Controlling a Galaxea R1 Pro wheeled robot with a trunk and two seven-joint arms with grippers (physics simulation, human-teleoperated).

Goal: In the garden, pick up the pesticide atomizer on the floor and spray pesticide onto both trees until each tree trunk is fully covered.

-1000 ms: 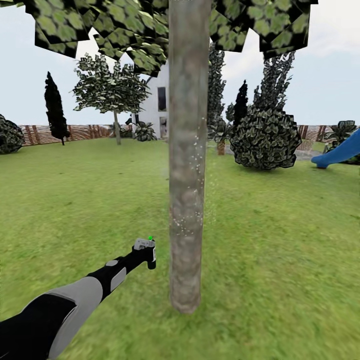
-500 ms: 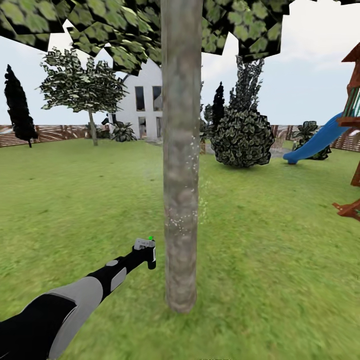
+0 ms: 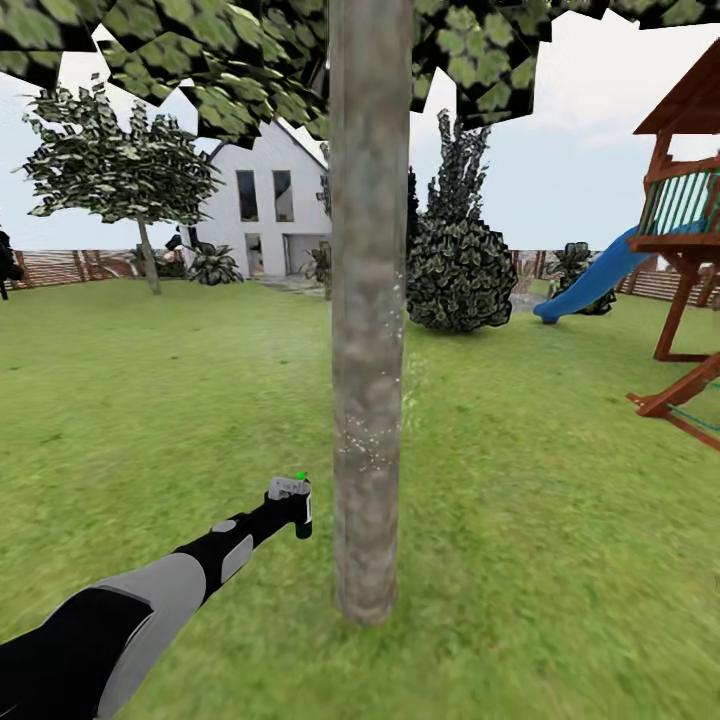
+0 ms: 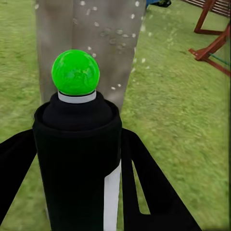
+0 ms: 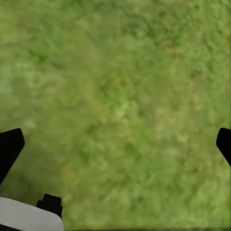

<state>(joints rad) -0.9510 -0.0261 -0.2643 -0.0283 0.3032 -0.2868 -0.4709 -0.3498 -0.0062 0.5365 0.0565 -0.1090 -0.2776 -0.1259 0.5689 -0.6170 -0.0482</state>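
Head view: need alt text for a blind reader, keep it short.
The left gripper holds the pesticide atomizer beside a thick tree trunk dotted with white pesticide specks. Behind lie a green lawn, a white house and a wooden play tower with a blue slide.

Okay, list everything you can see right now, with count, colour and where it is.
Tree trunk: one, grey-brown, close ahead at centre, white pesticide specks on it.
Second tree: one, green canopy, far left by the fence.
House: one, white, behind the lawn.
Bush: one, dark green, right of the trunk.
Slide: one, blue, far right.
Play tower: one, brown wood, right edge.
Fence: brown slats, along the back.
Atomizer: one, dark with green dot, held beside the trunk.
Left gripper: jaws around the atomizer.
Right gripper: black tips wide apart over grass.
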